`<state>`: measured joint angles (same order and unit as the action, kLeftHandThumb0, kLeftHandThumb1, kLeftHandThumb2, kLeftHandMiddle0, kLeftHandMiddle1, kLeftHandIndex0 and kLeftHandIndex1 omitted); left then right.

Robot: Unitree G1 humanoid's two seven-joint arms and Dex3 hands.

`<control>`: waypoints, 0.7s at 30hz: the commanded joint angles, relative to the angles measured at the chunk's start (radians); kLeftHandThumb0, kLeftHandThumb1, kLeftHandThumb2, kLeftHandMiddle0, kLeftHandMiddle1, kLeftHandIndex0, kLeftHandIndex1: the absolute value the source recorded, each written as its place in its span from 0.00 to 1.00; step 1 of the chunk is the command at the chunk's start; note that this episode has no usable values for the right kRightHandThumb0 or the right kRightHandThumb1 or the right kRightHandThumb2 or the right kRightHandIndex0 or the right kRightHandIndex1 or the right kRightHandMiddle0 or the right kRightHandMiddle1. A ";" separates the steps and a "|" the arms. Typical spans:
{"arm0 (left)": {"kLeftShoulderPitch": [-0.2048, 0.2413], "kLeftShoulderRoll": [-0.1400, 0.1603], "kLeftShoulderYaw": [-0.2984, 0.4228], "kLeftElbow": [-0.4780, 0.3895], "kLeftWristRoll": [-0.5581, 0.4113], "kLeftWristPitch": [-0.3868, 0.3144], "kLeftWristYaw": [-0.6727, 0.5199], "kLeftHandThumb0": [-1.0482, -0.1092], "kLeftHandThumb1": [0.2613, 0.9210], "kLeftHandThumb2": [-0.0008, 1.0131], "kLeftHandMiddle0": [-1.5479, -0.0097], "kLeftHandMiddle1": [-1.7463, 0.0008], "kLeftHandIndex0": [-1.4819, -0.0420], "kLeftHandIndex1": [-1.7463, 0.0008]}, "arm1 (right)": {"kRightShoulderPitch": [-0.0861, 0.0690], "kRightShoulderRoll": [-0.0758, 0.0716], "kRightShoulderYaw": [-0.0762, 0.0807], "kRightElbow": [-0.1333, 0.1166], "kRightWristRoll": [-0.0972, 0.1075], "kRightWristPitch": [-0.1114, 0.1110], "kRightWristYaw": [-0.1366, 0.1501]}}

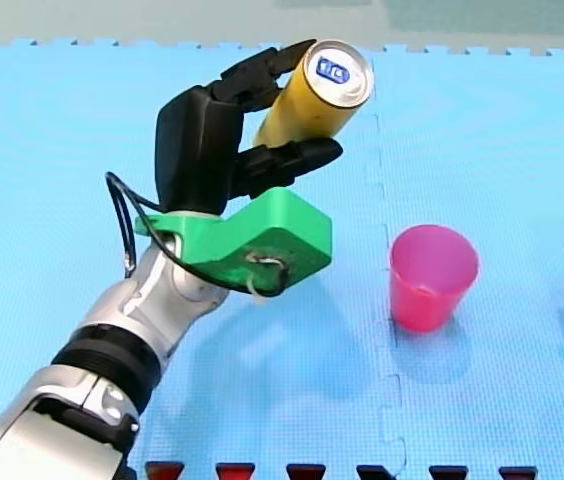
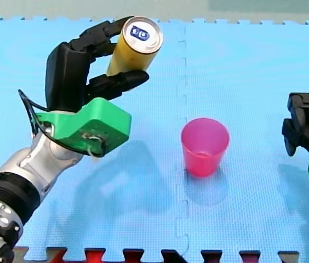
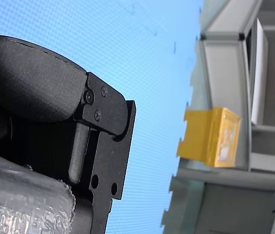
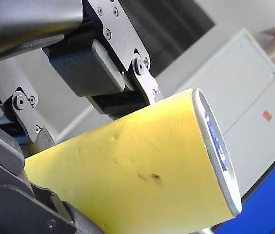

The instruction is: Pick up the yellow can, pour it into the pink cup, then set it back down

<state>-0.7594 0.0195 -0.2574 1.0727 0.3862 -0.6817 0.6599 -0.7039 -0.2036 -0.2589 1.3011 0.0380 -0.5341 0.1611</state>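
Clamping the yellow can [image 1: 307,105] aloft in my left hand [image 1: 202,150] near the mat's [image 1: 62,220] far edge, top tilted toward the pink cup [image 1: 432,277] down-right; my right hand [image 2: 302,123] hangs at the right edge.

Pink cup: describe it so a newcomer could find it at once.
On the blue foam mat, look between the left hand, holding the tilted yellow can aloft, and the right hand at the right edge. The pink cup stands upright there, the only pink, open-topped thing.
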 commanded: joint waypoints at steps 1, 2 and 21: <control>0.015 0.002 0.028 -0.016 -0.029 -0.025 -0.037 0.67 0.74 0.00 0.15 0.98 0.17 1.00 | -0.001 -0.002 -0.003 0.000 0.006 0.003 0.002; 0.022 0.001 0.036 -0.020 -0.036 -0.029 -0.055 0.67 0.74 0.00 0.15 0.98 0.17 1.00 | -0.001 -0.002 -0.003 0.000 0.006 0.003 0.002; 0.167 -0.035 0.201 -0.123 -0.279 0.069 -0.442 0.70 0.77 0.00 0.13 0.99 0.17 1.00 | 0.005 -0.006 -0.010 -0.002 0.015 0.009 0.010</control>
<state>-0.5971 -0.0194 -0.0657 0.9683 0.1108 -0.6204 0.2226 -0.7011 -0.2042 -0.2663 1.3009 0.0506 -0.5267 0.1701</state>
